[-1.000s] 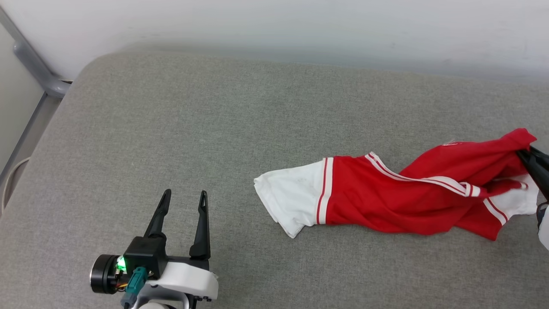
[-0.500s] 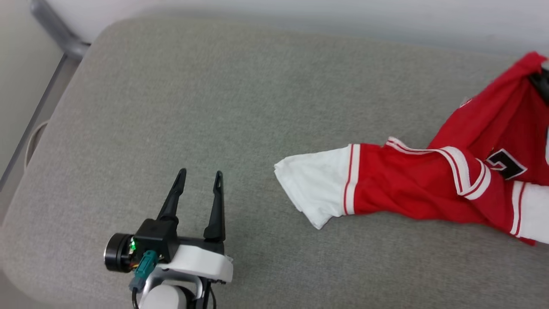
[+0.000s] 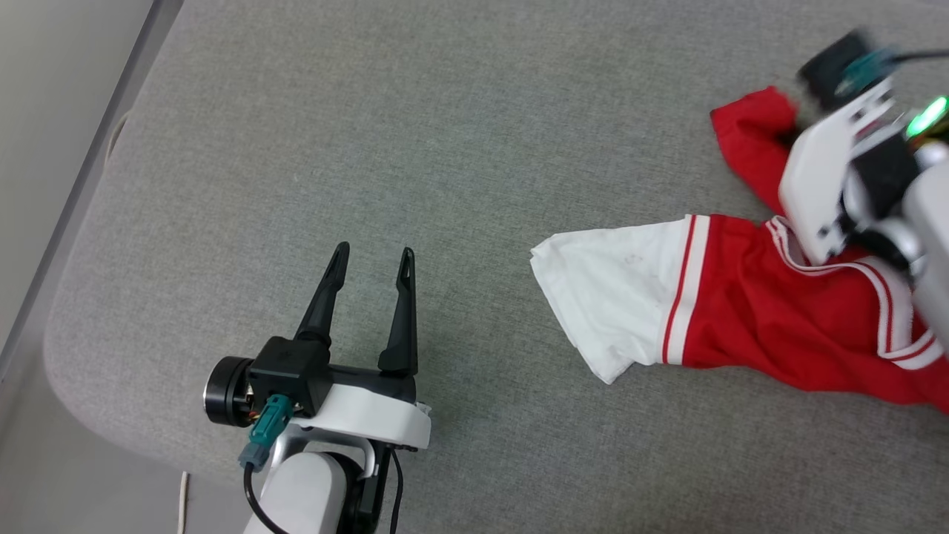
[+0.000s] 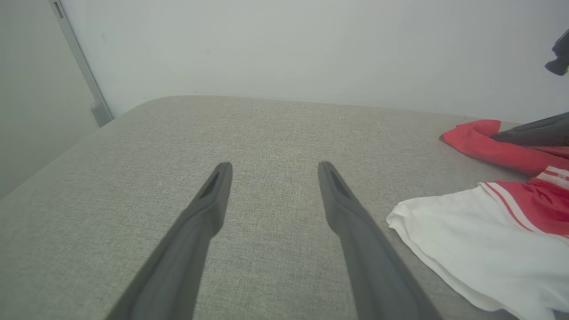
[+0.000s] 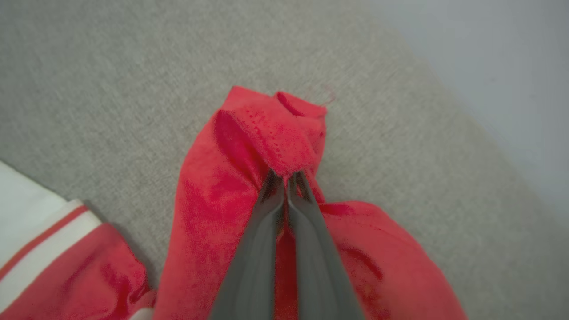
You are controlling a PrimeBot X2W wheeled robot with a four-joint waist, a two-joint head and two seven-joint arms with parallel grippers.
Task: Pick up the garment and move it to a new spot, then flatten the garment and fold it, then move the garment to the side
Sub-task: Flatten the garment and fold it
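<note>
Sprawling rumpled red garment (image 3: 749, 326), white sleeve, red-white striped trim.

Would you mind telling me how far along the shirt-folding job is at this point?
Done: the pick-up; the right pincer is shut on a red fold of the jersey. In hand: apparently the move to a new spot, with the white sleeve lying on the grey cushion. Left: flattening, folding and setting aside; the jersey is bunched, and the left pincer is open and apart from it.
</note>
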